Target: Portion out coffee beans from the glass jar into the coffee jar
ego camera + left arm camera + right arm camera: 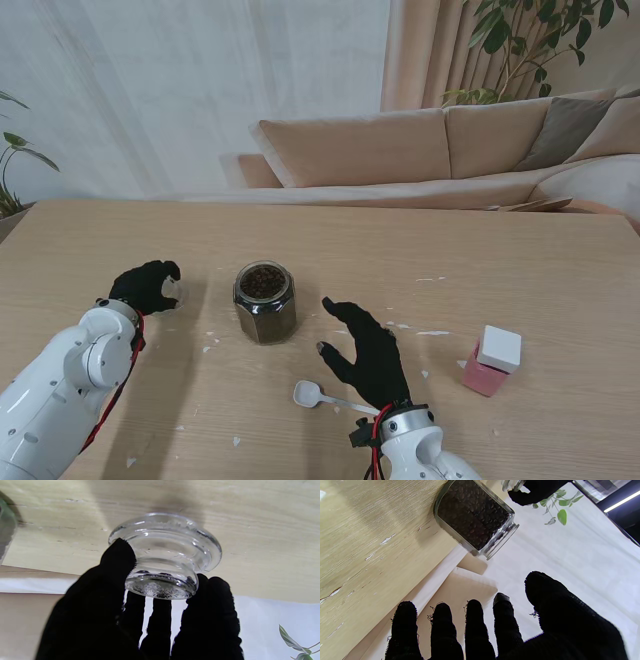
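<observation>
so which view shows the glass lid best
The left wrist view: the lid fills the middle, clear glass pinched by the left hand. The stand view shows only a small clear glint at that hand's fingers. The right wrist view catches just an edge of it.

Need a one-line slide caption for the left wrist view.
Black-gloved left hand holds the clear glass jar lid close to the wooden table.
</observation>
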